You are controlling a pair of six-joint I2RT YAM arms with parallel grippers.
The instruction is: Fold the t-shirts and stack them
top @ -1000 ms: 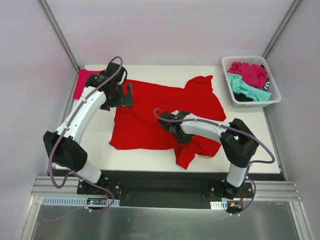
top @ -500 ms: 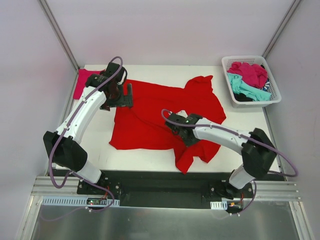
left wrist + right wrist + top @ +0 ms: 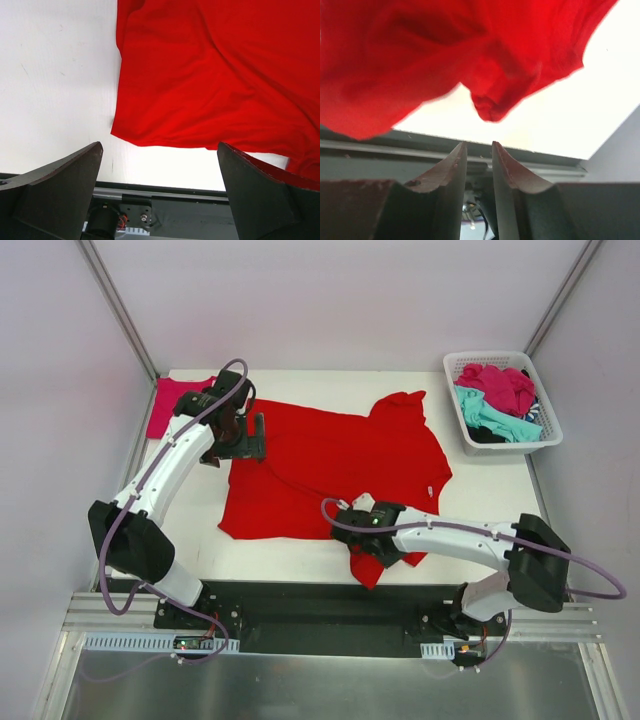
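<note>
Top external view: a big red t-shirt (image 3: 340, 455) is lying spread out in the middle of the white table (image 3: 500, 505). It is a bit wrinkly, and its 5 o'clock corner is bunching up near the front edge. A pink t-shirt (image 3: 165, 405) is lying flat at the table's 10 o'clock corner, just beside the left arm. A white basket (image 3: 545, 443) is sitting at the 2 o'clock corner. Inside it, a magenta t-shirt (image 3: 500, 385), a teal t-shirt (image 3: 490, 418) and a dark t-shirt (image 3: 485, 436) are piling together.

The left gripper (image 3: 258, 432) is hanging over the red shirt's 10 o'clock edge. In the left wrist view its two fingers are standing wide apart with nothing between them, and the red cloth is lying flat underneath.

The right gripper (image 3: 476, 146) is sitting low at the red shirt's 6 o'clock side, pointing at the front edge of the table. In the right wrist view its fingers are standing a tiny bit apart. Nothing is showing in the thin gap. A lump of red cloth is drooping just past the tips, not pinched.
</note>
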